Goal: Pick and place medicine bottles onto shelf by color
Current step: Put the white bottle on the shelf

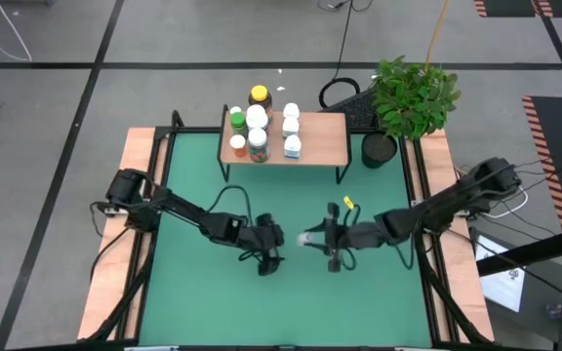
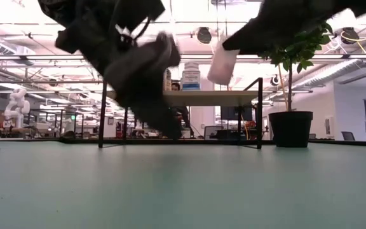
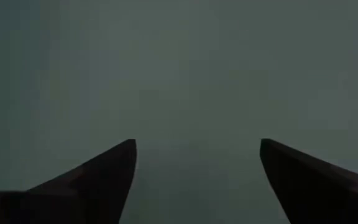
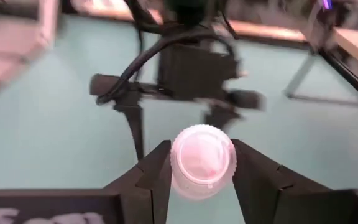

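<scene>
White bottle (image 4: 202, 160) clamped in right gripper (image 4: 199, 177); left gripper (image 3: 194, 180) spread empty

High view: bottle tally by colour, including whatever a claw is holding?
Yellow-lidded amber bottle: 1
Green bottle: 1
Orange-red bottle: 1
White or white-topped bottles: 7 (6 on the shelf, 1 in the right claw)
Total: 10, though the left cluster is tight, so roughly.

My left gripper (image 1: 270, 255) hangs low with fingers spread wide, while my right gripper (image 4: 202, 163) seems clamped, both arms reaching inward.
</scene>
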Robot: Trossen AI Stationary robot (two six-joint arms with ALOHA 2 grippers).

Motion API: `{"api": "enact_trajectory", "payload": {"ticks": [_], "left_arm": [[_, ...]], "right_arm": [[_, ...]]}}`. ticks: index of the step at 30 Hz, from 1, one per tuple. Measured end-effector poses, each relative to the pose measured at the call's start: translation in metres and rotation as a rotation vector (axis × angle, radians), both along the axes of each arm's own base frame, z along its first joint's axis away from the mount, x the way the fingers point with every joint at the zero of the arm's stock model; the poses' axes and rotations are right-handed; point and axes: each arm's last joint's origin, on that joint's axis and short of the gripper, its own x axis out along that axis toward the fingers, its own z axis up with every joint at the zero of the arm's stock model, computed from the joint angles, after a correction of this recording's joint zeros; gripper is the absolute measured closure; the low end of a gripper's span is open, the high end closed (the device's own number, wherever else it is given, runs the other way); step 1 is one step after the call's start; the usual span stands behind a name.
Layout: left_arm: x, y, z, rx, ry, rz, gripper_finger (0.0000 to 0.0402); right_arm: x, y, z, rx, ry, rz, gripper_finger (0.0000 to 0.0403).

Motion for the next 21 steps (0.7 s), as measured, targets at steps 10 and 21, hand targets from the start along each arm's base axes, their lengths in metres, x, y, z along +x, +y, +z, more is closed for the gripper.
{"api": "enact_trajectory", "payload": {"ticks": [10, 21], "left_arm": [[-0.013, 0.015, -0.013, 0.081, 0.125, 0.329, 0.0053], [-0.013, 0.011, -0.013, 0.050, 0.115, 0.335, 0.0090]], "right_arm": [[0.016, -0.120, 0.092, -0.162, 0.165, -0.315, 0.0270], [0.004, -0.247, 0.079, -0.002, 0.263, -0.378, 0.0269]]}}
